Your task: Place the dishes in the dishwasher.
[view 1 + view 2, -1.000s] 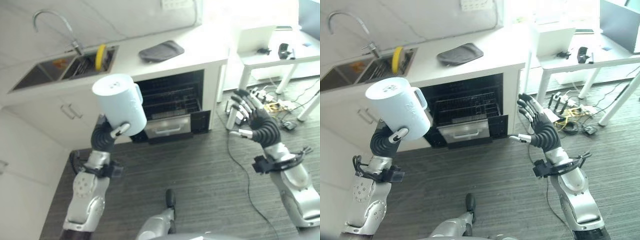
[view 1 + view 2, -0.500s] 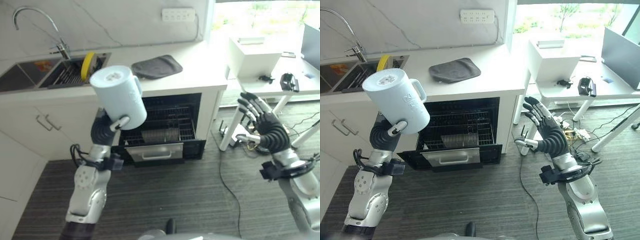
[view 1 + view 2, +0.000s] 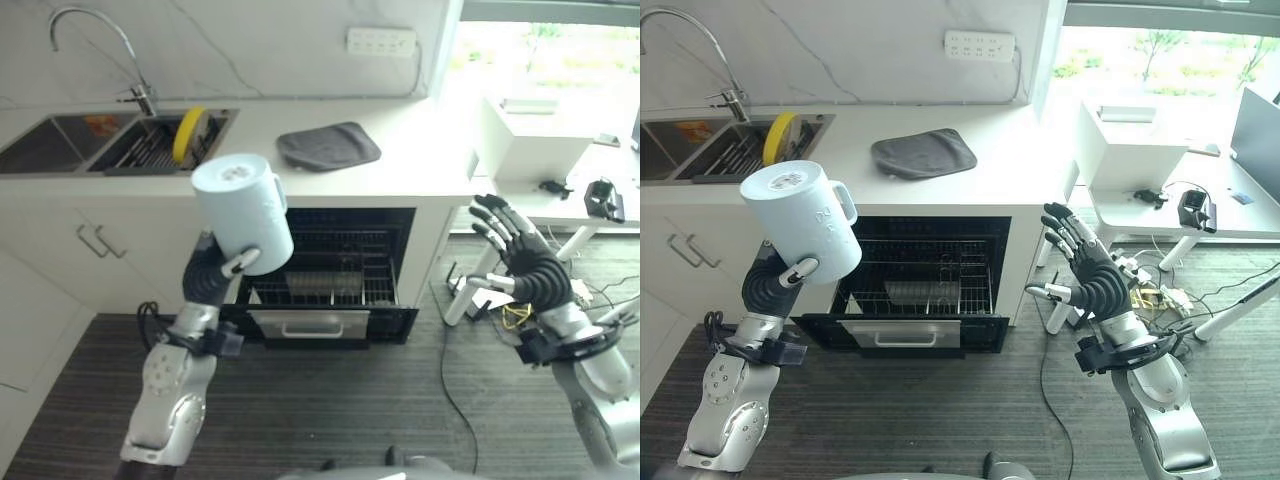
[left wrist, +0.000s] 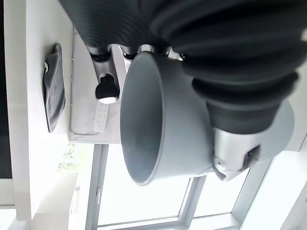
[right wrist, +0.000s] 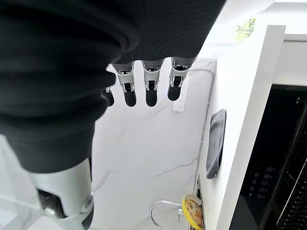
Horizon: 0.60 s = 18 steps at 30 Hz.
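Observation:
A large pale blue mug (image 3: 242,210) is held up, base uppermost and tilted, in front of the counter's edge. My left hand (image 3: 213,274) is shut on the mug from below, thumb against its side; the left wrist view looks into the mug's open mouth (image 4: 163,120). Below the counter the dishwasher (image 3: 340,270) stands open, its door (image 3: 318,324) lowered and a wire rack (image 3: 925,275) showing inside. My right hand (image 3: 1095,282) is raised to the right of the dishwasher, fingers (image 5: 146,91) straight and spread, holding nothing.
A yellow plate (image 3: 188,135) stands in the sink rack under the faucet (image 3: 95,40). A grey cloth (image 3: 328,146) lies on the white counter (image 3: 420,170). A white table (image 3: 1140,205) with small items and cables on the floor stand at the right.
The whole picture has shifted and levelled, so the camera has moved. My left hand still holds the mug up and my right hand stays raised and open.

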### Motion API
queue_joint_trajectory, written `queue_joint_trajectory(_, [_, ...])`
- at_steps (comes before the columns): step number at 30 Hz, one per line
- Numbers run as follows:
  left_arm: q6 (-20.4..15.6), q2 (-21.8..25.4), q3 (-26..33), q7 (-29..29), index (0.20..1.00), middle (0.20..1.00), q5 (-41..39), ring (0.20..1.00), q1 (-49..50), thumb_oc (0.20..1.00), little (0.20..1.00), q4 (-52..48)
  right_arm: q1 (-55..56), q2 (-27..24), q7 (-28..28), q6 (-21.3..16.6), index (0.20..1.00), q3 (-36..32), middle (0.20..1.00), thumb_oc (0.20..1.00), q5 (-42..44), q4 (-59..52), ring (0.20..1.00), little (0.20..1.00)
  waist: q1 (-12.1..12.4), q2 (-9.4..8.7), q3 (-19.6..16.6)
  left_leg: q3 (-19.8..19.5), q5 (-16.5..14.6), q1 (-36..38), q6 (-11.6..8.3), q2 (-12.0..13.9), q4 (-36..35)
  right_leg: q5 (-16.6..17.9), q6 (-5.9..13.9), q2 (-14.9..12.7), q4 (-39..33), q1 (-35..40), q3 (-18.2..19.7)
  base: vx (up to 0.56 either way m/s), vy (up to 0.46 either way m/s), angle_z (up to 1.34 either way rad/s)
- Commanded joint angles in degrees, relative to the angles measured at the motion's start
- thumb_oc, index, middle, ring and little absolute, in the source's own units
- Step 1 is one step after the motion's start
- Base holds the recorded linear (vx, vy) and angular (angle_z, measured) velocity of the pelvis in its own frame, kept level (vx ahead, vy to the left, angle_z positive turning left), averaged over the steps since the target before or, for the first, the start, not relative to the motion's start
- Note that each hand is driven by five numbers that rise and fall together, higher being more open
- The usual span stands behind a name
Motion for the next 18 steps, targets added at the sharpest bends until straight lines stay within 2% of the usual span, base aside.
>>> queue_joint_trajectory(1, [-3.9, 1.2, 1.9, -1.8, 0.2, 0.2, -4.3, 0.2, -2.8, 0.2, 0.2, -4.0, -3.9, -0.3, -1.9, -2.7, 1.0, 0.5, 1.0, 1.0, 0.5, -1.5, 1.0, 1.0, -0.4, -1.84, -0.8, 5.4, -1.4, -0.7, -0.2, -1.6, 0.3, 2.5, 1.99, 0.5, -5.5, 3.4, 1.8, 0.09, -0.117, 0.27])
queue_joint_trajectory(3, [-3.7, 1.1, 1.5, -2.1, 0.2, 0.2, -4.7, 0.2, -3.2, 0.2, 0.2, -3.9, -4.0, -0.1, -2.1, -2.4, 1.0, 0.8, 1.0, 1.0, 0.2, -1.5, 1.0, 1.0, -0.8, -1.77, -1.2, 6.8, -2.0, 0.0, -0.35, -1.3, 0.3, 2.7, 1.92, 0.6, -6.6, 4.1, 2.3, 0.11, -0.133, 0.31])
queue_joint_trajectory(5, [-3.5, 1.1, 1.2, -2.4, 0.2, 0.2, -5.5, 0.2, -3.4, 0.2, 0.2, -4.4, -4.1, -0.4, -2.5, -2.2, 1.0, 0.9, 1.0, 1.0, 0.3, -1.5, 1.0, 1.0, -1.1, -1.79, -1.1, 9.1, -2.1, 0.9, -1.31, -0.9, 1.3, 2.7, 1.58, 0.6, -7.4, 4.8, 2.4, 0.09, -0.133, 0.05])
queue_joint_trajectory(8, [-3.8, 1.3, 0.5, -3.3, 0.2, 0.2, -6.9, 0.2, -3.8, 0.2, 0.2, -5.9, -2.9, -1.8, -2.9, -2.9, 1.0, -0.5, 1.0, 1.0, 0.2, -1.8, 1.0, 1.0, -1.9, -2.41, 0.8, 12.8, 2.6, -6.3, -5.57, 0.6, 19.8, 2.6, 0.2, 0.0, -7.8, 6.1, 1.4, 0.04, -0.097, 0.21])
queue_joint_trajectory(10, [-3.9, 0.9, 0.1, -4.1, 0.2, 0.2, -8.0, 0.2, -4.2, 0.2, 0.2, -6.0, -2.7, -2.1, -3.1, -3.2, 1.0, -1.3, 1.0, 1.0, -0.3, -1.9, 1.0, 1.0, -2.3, -2.71, 1.7, 14.3, 3.6, -10.3, -6.57, 2.7, 24.5, 2.5, -0.18, -0.7, -7.3, 6.3, 0.3, 0.02, -0.011, 1.03])
queue_joint_trajectory(11, [-3.9, 0.8, 0.3, -5.0, 0.2, 0.2, -8.8, 0.2, -4.5, 0.2, 0.2, -5.7, -2.9, -2.2, -3.1, -3.4, 1.0, -1.8, 1.0, 1.0, -0.2, -1.5, 1.0, 1.0, -2.5, -2.81, 1.9, 15.5, 4.0, -11.2, -6.87, 5.2, 22.5, 2.4, 0.02, -0.9, -7.7, 6.7, 0.1, 0.09, 0.086, 0.77])
queue_joint_trajectory(12, [-4.2, 0.9, 0.4, -5.5, 0.2, 0.2, -9.4, 0.2, -4.5, 0.2, 0.2, -5.5, -3.2, -2.4, -3.1, -3.3, 1.0, -2.1, 1.0, 1.0, 0.0, -1.4, 1.0, 1.0, -2.6, -2.73, 1.9, 15.8, 4.0, -10.7, -6.83, 6.4, 19.5, 2.2, 0.28, -1.0, -8.1, 7.0, 0.1, 0.21, 0.249, 0.31])
queue_joint_trajectory(13, [-4.8, 1.0, 0.9, -6.0, 0.2, 0.2, -10.0, 0.2, -4.1, 0.2, 0.2, -5.8, -3.7, -2.6, -2.5, -2.9, 1.0, -2.5, 1.0, 1.0, 0.2, -1.3, 1.0, 1.0, -2.6, -2.17, 1.5, 15.1, 4.5, -9.2, -6.62, 8.1, 12.3, 1.7, 0.76, -1.1, -8.5, 7.3, 1.1, 0.23, 0.295, 0.13])
queue_joint_trajectory(14, [-5.0, 1.0, 1.1, -6.1, 0.2, 0.2, -10.2, 0.2, -3.9, 0.2, 0.2, -6.0, -3.8, -2.6, -2.3, -2.7, 1.0, -2.6, 1.0, 1.0, 0.1, -1.3, 1.0, 1.0, -2.5, -1.98, 1.5, 14.6, 5.4, -8.1, -6.65, 8.5, 9.0, 1.4, 0.85, -1.1, -8.6, 7.7, 1.6, 0.34, 0.452, -0.01])
queue_joint_trajectory(15, [-5.4, 1.1, 2.2, -6.4, 0.2, 0.2, -11.2, 0.2, -3.3, 0.2, 0.2, -5.8, -3.5, -3.0, -1.2, -2.6, 1.0, -3.3, 1.0, 1.0, 0.0, -1.2, 1.0, 1.0, -2.1, -1.47, 1.1, 11.6, 7.6, -7.2, -7.18, 10.4, 2.1, 0.6, 0.97, -1.4, -8.8, 8.5, 3.0, 0.29, 0.391, -0.19])
queue_joint_trajectory(17, [-5.8, 0.9, 2.8, -7.2, 0.2, 0.2, -11.8, 0.2, -2.9, 0.2, 0.2, -5.6, -3.0, -3.4, -0.5, -2.5, 1.0, -4.0, 1.0, 1.0, 0.5, -1.3, 1.0, 1.0, -1.8, -1.18, 0.8, 10.3, 7.7, -7.7, -7.75, 11.4, 0.3, -0.3, 1.08, -2.1, -8.9, 9.5, 3.2, 0.28, 0.423, -0.38])
queue_joint_trajectory(18, [-6.3, 0.9, 2.9, -8.5, 0.2, 0.2, -12.6, 0.2, -2.8, 0.2, 0.2, -4.7, -2.8, -4.1, -0.3, -3.0, 1.0, -4.7, 1.0, 1.0, 0.8, -0.7, 1.0, 1.0, -2.0, -0.98, 0.3, 11.2, 7.3, -8.2, -8.17, 12.1, 0.3, -1.0, 1.55, -3.2, -8.9, 10.5, 2.6, 0.25, 0.449, -0.45])
